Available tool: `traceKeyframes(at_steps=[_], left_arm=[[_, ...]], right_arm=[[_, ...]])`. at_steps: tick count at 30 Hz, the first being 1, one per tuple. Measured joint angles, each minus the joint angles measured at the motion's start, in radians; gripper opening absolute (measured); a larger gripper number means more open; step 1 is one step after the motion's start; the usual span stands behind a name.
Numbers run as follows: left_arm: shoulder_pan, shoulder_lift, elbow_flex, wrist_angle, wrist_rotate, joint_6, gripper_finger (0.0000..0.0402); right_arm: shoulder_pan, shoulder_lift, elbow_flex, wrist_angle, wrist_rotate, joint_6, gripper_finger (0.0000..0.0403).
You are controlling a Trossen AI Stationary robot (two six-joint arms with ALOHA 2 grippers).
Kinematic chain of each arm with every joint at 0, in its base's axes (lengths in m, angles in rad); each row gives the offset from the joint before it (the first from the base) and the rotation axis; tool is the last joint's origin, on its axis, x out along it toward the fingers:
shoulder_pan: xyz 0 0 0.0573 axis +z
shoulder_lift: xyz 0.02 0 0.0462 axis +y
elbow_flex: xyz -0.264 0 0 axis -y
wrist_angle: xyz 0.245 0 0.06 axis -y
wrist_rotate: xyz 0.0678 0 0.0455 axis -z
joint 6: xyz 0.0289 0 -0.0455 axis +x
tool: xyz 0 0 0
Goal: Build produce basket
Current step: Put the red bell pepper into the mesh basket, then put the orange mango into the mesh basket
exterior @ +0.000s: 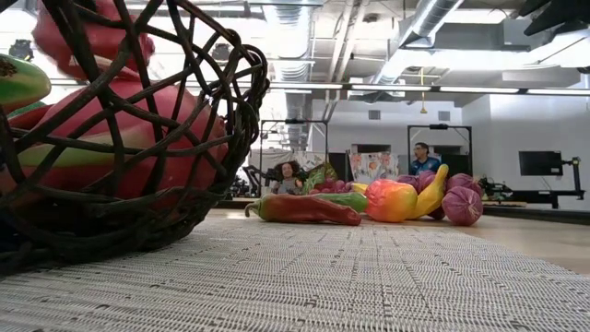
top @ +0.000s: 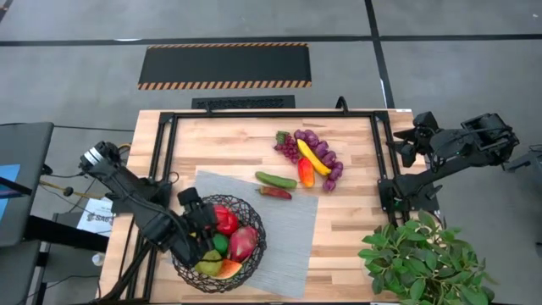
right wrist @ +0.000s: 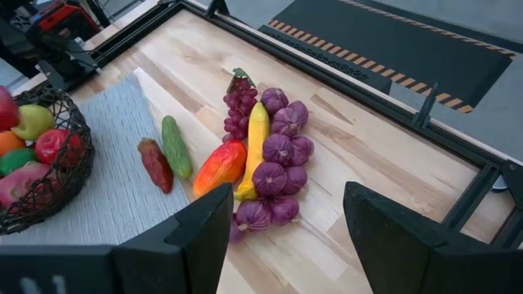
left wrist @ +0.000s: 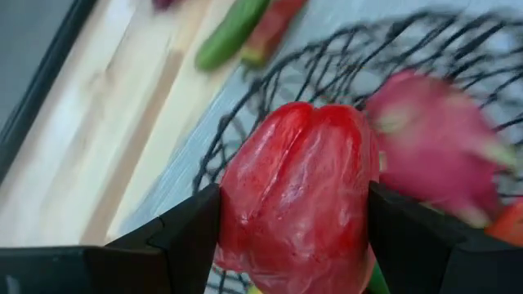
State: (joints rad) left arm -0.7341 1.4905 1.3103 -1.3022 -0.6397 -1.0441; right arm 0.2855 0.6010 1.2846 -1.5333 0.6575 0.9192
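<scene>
The dark wire basket (top: 262,246) stands on a grey mat (top: 292,229) at the near left. It holds a pink fruit (top: 243,242), a lime (top: 220,243) and other produce. My left gripper (top: 206,222) is at the basket's far-left rim, shut on a red bell pepper (left wrist: 298,204). On the wood farther off lie a cucumber (top: 276,180), a banana (top: 313,157), grapes (top: 288,146) and purple bulbs (top: 329,165); a red chili lies at the mat's far edge. My right gripper (right wrist: 286,208) waits open above the table's far right edge. My left gripper pinches the red bell pepper between its two fingers (left wrist: 192,237), one on each of its opposite sides (left wrist: 237,220). The fingers slant down from the table's left over the basket's rim. The pepper (top: 225,220) sits above the other produce; whether it rests on it I cannot tell.
A leafy green plant (top: 423,258) stands at the near right corner. Black frame rails (top: 166,144) run along the table's left, far and right sides. Bare wood lies between the mat and the plant. People show far behind the table in the low view.
</scene>
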Motion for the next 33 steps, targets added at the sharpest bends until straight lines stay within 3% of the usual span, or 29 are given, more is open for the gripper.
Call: traceKeyframes(at_steps=[7, 17, 27, 33], left_arm=[[0.018, 0.000, -0.127, 0.008, -0.042, -0.096, 0.0255], [0.021, 0.000, -0.185, 0.071, 0.031, -0.077, 0.0256], [0.028, 0.000, -0.185, 0.059, 0.035, -0.064, 0.0329], [0.028, 0.000, -0.178, 0.059, 0.087, -0.065, 0.0341]], right_arm=[[0.000, 0.000, 0.000, 0.000, 0.000, 0.000, 0.0255], [0.000, 0.000, 0.000, 0.000, -0.001, 0.015, 0.0255], [0.000, 0.000, 0.000, 0.000, -0.002, 0.016, 0.0255], [0.000, 0.000, 0.000, 0.000, -0.003, 0.016, 0.0255]])
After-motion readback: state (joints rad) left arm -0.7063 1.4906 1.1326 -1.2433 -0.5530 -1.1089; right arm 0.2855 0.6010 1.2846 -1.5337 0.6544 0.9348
